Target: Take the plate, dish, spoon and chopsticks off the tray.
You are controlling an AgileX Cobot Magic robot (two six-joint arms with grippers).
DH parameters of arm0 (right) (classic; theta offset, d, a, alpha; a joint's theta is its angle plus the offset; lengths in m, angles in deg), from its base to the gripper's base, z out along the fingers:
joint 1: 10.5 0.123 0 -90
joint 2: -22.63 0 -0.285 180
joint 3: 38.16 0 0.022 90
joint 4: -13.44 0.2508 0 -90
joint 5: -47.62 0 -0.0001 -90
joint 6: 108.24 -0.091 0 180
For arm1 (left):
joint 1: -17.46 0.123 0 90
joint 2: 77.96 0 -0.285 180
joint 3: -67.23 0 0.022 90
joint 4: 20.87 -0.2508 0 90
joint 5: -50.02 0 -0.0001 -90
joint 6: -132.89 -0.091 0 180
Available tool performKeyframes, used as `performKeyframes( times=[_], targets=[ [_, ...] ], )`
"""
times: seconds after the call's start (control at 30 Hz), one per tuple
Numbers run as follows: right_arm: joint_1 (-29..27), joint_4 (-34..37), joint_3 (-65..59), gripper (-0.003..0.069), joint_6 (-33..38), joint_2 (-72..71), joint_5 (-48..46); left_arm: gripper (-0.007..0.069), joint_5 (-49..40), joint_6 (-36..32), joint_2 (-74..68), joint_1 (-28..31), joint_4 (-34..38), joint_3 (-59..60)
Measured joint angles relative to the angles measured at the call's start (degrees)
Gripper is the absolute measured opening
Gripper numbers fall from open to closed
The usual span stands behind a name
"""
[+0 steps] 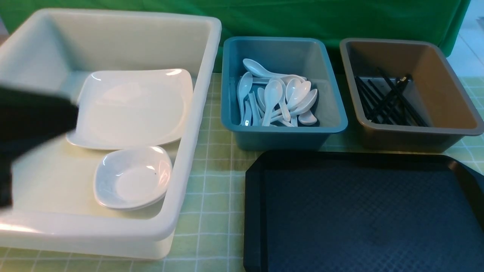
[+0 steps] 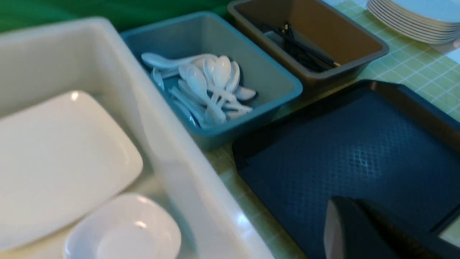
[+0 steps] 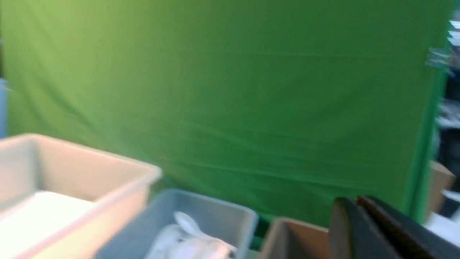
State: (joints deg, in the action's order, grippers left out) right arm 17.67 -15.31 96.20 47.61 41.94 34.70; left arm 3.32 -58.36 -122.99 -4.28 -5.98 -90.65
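Left tool closed, right tool closed too. Black tray lying on the green-checked bench. To its left, inside a white tub, small white dishes stacked close, with the large plate just behind. Beyond the tray, white spoons heaped in a blue bin, and black chopsticks jumbled in the brown bin alongside. Farthest, green cloth.
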Motion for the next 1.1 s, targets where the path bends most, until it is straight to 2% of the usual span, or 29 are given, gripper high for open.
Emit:
performKeyframes(
  times=[0.17, 0.33, 0.93, 1.1],
  targets=[
    [0.0, 0.0, -6.7, 0.0029, -1.6, -3.9, 8.8, -0.0012, 5.4, 2.6, 10.1, 0.0, 0.0, 14.7],
    [0.0, 0.0, -7.3, 0.0070, -1.8, -4.1, 9.7, -0.0012, 9.0, 3.4, 15.7, 0.0, 0.1, 21.9],
    [0.0, 0.0, -7.3, 0.0130, -1.8, -4.1, 10.1, -0.0012, 10.6, 3.6, 16.8, 0.0, 0.0, 23.0],
    [0.0, 0.0, -7.3, 0.0150, -1.9, -4.1, 10.1, -0.0012, 11.7, 3.6, 17.6, 0.0, -3.6, 23.4]
  ],
)
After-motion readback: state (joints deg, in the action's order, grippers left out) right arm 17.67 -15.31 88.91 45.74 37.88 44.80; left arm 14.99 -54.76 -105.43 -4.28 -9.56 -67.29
